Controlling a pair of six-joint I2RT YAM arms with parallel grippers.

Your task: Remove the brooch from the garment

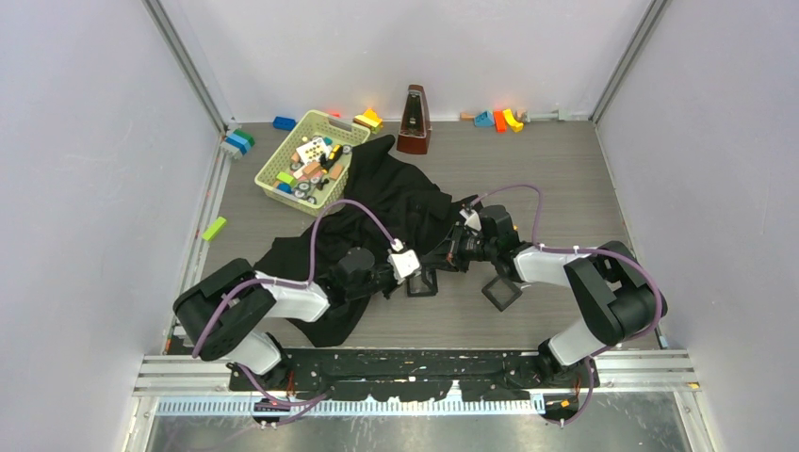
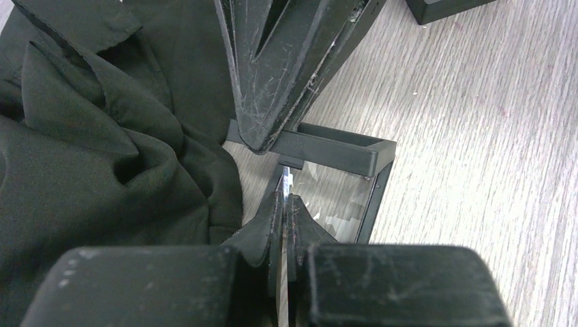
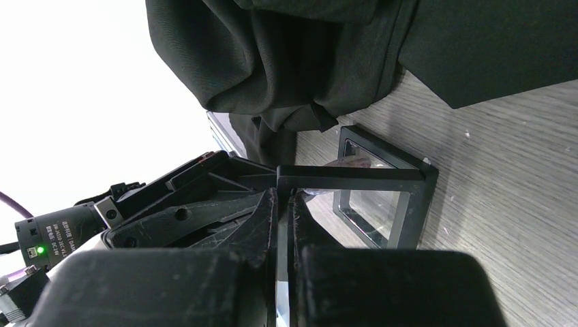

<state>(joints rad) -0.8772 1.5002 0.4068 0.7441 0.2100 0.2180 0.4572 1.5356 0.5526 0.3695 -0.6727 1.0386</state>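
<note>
Grey wood-grain tabletop (image 2: 477, 136) runs under everything. Just beyond my right fingertips, what I take for the small round pinkish-brown brooch (image 3: 354, 162) shows as a dull smudge through the clear film of a black square frame (image 3: 382, 204). It is half hidden by the frame's near rail, so I cannot be sure of it. If that is it, it lies apart from the crumpled black cloth garment (image 3: 286, 61), whose folds hang just past the frame's far corner. My right gripper (image 3: 283, 194) is pressed shut on the frame's near rail, and the frame seems tipped up off the table. My left gripper (image 2: 283, 201) meets it from the opposite side, its tips just short of the same rail and squeezed together with no gap. A thin pale sliver stands right ahead of them, but I cannot tell whether it is pinched or is only an edge of film. The garment bunches just to the left of my left fingers. Farther out, past my right wrist, a second black square frame (image 1: 501, 294) sits alone on the table. I judge the unpinning done and the step in hand to be seating the brooch in the frame. The next move calls for checking that the disc rests inside, then loosening both grips gently and backing away without snagging cloth or tipping the frame.
</note>
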